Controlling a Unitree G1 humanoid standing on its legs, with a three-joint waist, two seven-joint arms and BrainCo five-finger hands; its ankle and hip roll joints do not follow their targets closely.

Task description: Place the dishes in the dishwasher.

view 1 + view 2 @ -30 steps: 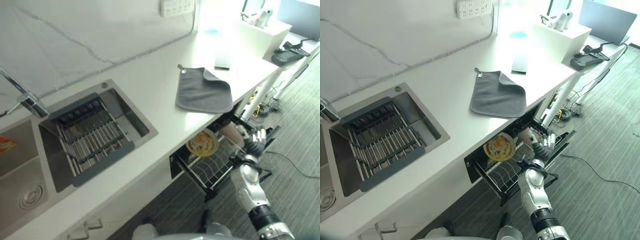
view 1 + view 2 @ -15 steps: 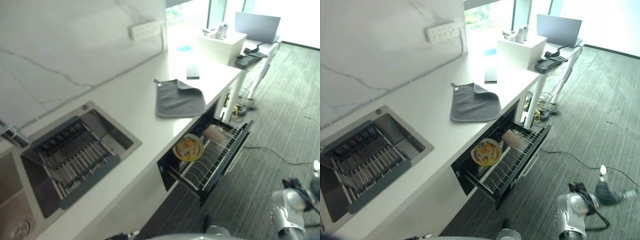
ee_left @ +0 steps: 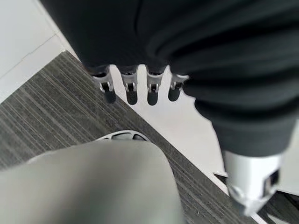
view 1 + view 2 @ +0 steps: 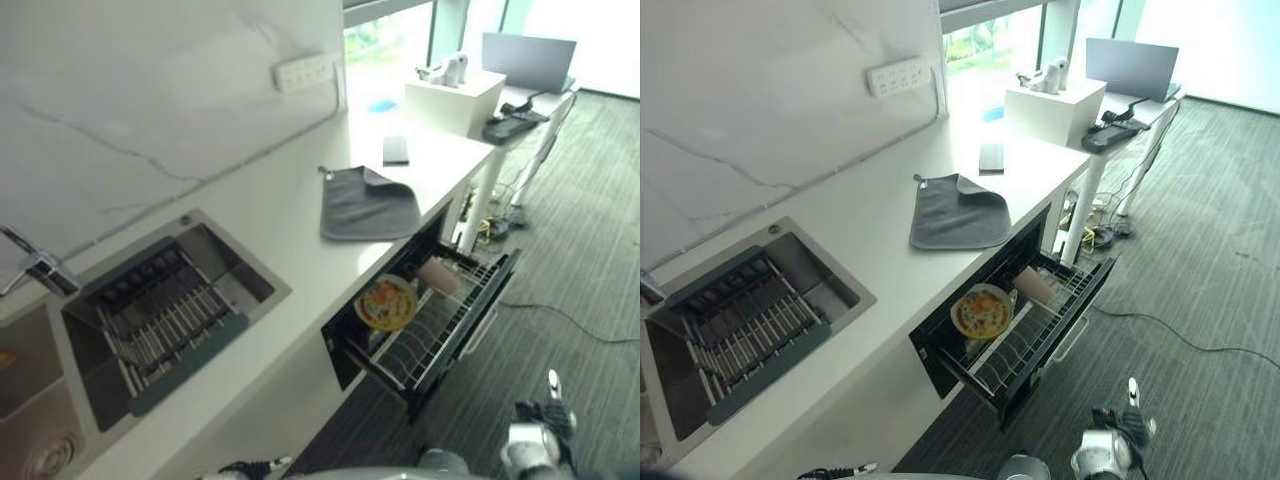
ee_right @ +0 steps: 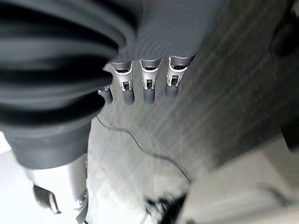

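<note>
Plate (image 4: pixel 981 311) and cup (image 4: pixel 1032 286) stand in the open dishwasher rack (image 4: pixel 1065 320) under the counter edge. Both hands, left (image 3: pixel 135 86) and right (image 5: pixel 145 86), hang straight-fingered, empty. Loading seems done; next, probably push the rack shut.

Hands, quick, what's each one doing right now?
Left hand: open, fingers straight, holding nothing.
Right hand: open, fingers straight, holding nothing.

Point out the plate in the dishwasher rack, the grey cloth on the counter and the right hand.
plate (image 4: pixel 981 312), right eye view, centre of its patterned face.
grey cloth (image 4: pixel 960 213), right eye view, middle of the cloth.
right hand (image 5: pixel 148 84), right wrist view, on a straight finger.
</note>
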